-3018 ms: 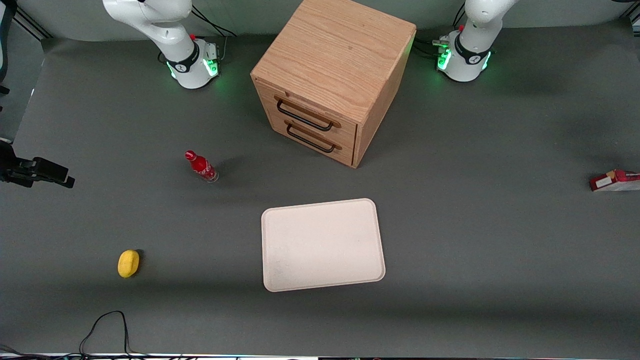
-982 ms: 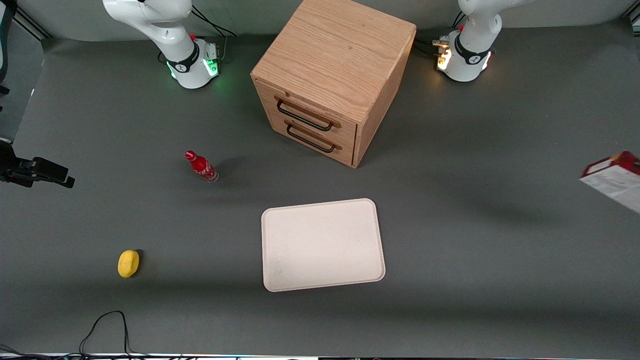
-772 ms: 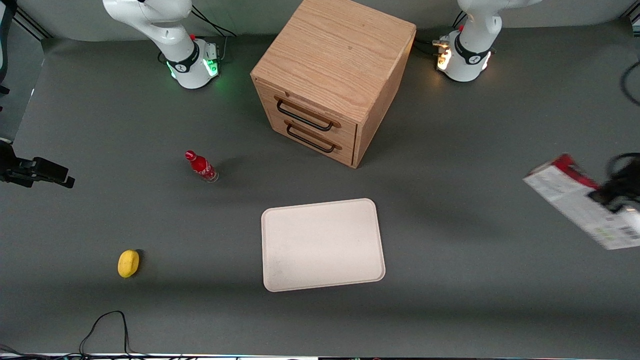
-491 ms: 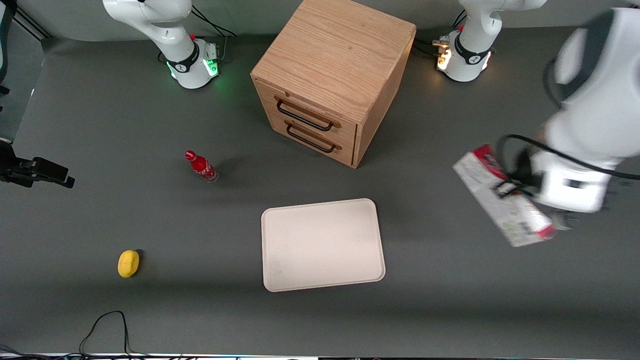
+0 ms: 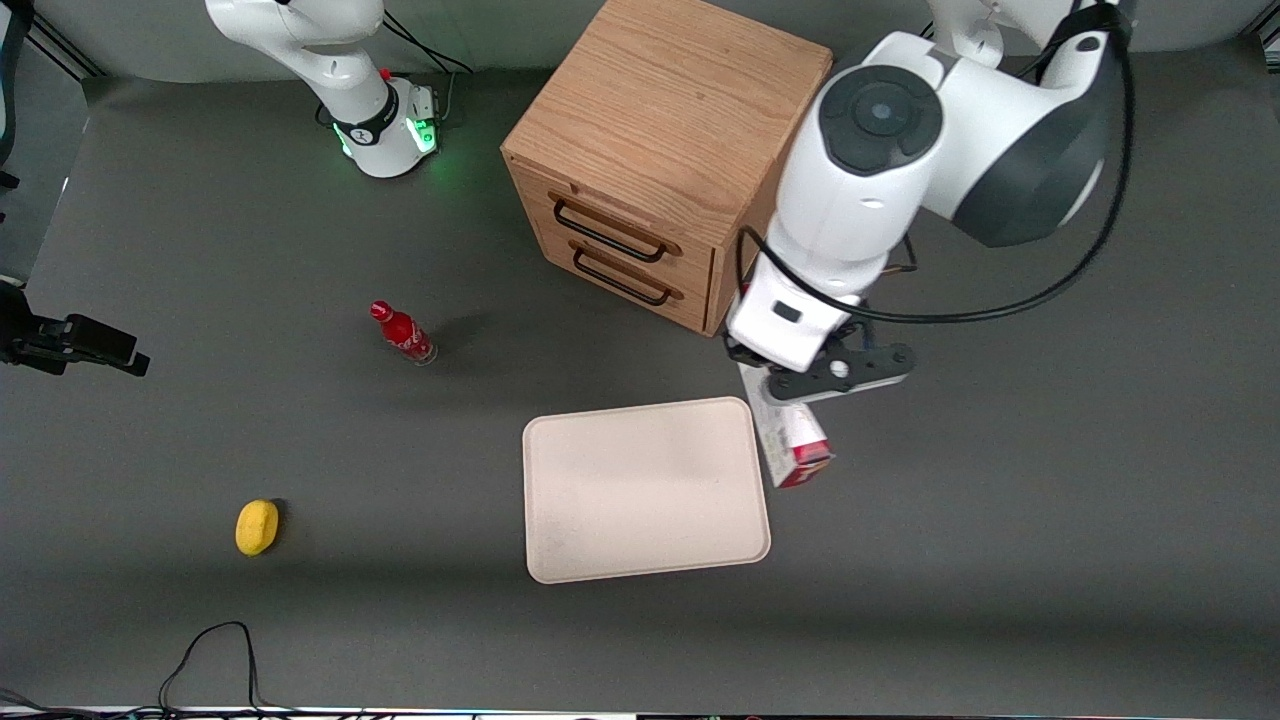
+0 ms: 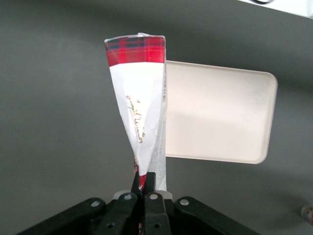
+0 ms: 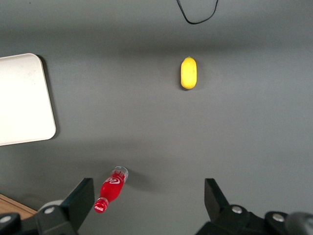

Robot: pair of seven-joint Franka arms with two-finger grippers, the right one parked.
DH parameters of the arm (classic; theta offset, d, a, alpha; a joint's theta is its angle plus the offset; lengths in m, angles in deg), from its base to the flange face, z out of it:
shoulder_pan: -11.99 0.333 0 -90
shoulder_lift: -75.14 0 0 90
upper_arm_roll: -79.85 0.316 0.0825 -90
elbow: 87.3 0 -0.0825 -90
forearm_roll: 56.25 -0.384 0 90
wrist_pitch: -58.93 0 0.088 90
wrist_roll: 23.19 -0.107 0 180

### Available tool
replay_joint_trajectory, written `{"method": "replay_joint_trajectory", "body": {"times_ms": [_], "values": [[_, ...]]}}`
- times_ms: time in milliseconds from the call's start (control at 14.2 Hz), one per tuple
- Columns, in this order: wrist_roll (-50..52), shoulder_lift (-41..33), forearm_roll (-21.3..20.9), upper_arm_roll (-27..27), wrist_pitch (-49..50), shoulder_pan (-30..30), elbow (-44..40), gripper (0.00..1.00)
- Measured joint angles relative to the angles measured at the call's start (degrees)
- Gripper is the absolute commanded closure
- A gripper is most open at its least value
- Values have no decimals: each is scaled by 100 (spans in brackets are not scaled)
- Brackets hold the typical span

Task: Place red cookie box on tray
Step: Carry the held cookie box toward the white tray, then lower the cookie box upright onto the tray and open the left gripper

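Observation:
My left gripper (image 5: pixel 790 385) (image 6: pixel 145 179) is shut on the middle part of the red cookie box (image 5: pixel 789 440) (image 6: pixel 141 105), a long slim carton with a red tartan end and a white face. It holds the box in the air, just beside the edge of the cream-white tray (image 5: pixel 645 488) (image 6: pixel 217 112) that faces the working arm's end of the table. The box runs along that edge, one end pointing toward the front camera. The tray lies flat on the grey table with nothing on it.
The wooden two-drawer cabinet (image 5: pixel 660 160) stands close by, farther from the front camera than the tray, and my arm (image 5: pixel 880 150) reaches past its corner. A small red bottle (image 5: pixel 403 334) (image 7: pixel 111 190) and a yellow object (image 5: pixel 256 526) (image 7: pixel 188 73) lie toward the parked arm's end.
The gripper has carried the red cookie box from the working arm's end of the table to the tray's edge, and the box has turned to lie along that edge.

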Motion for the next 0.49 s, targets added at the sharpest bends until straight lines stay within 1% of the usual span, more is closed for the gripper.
{"method": "replay_joint_trajectory", "body": {"times_ms": [351,491], "values": [[-190,47,0,-74,-13,12,-4,100],[-312,290,0,-68,-211,23,11,100]]}}
